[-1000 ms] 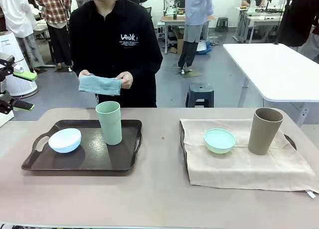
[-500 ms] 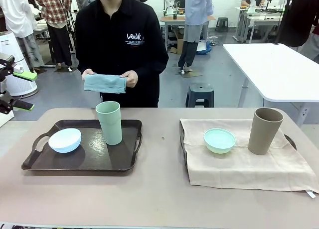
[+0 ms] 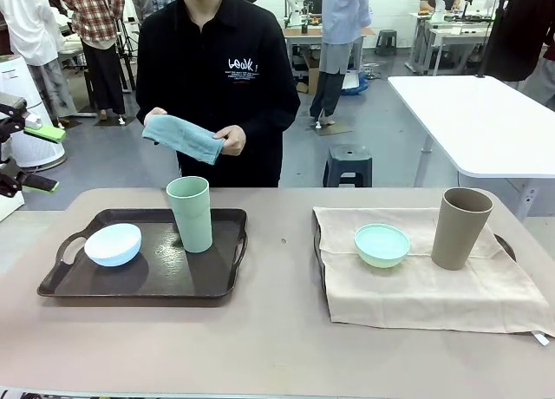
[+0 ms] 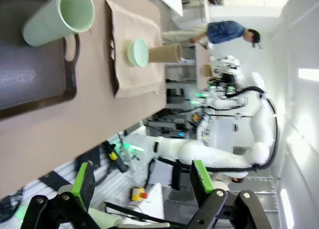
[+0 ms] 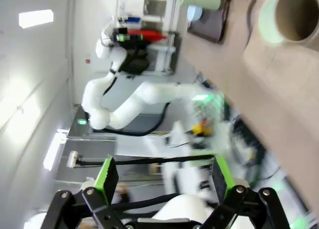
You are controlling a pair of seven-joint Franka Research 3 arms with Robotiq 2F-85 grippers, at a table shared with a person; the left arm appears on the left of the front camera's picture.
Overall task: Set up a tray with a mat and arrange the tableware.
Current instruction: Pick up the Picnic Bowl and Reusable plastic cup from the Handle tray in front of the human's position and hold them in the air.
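Front view: a person at the far side of the table holds a folded teal cloth (image 3: pixel 184 139) in both hands (image 3: pixel 232 140), upper centre-left of the frame, well above the table. Lower left, the dark tray (image 3: pixel 139 282) carries the pale blue bowl (image 3: pixel 113 244) and the light green cup (image 3: pixel 190 213) directly on its bare surface. Lower right, the beige mat (image 3: pixel 434 291) covers a second tray (image 3: pixel 317 243) and bears the mint green bowl (image 3: pixel 381 245) and the brown-tan cup (image 3: pixel 461 228), both upright. The step in hand appears to be fitting the dark tray with its mat. To do it well, lift the bowl and cup off first, lay the cloth flat and square to the rim with the handles left free, then return both pieces upright. Grip the tall cup low on its wall, since it is likely to tip. White print on the person's black top seems to read "Look"; the letters are too small to confirm.

Left wrist view: the left gripper (image 4: pixel 142 176) stands spread at the bottom edge, with nothing between its pads.

Right wrist view: the right gripper (image 5: pixel 164 176) is likewise spread and empty. No label is legible in either wrist view.
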